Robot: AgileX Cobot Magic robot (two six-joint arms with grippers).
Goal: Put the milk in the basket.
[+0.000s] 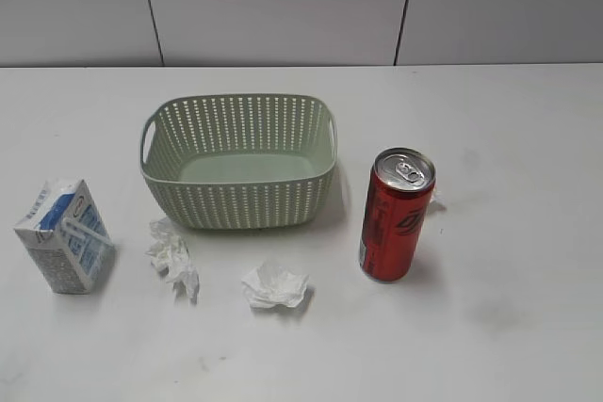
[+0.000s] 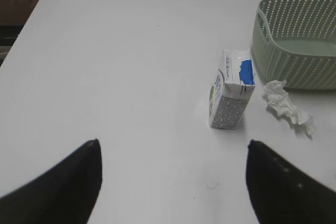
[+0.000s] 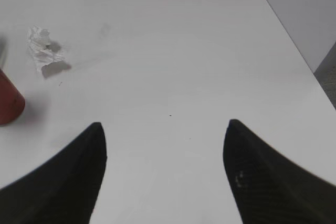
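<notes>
Milk (image 1: 64, 237) upright at lower left, apart from basket (image 1: 239, 197) at centre. Left gripper (image 2: 173, 148) and right gripper (image 3: 164, 129) spread wide, holding nothing.

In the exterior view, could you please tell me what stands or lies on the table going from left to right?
Milk → left tissue → basket → middle tissue → can
</notes>
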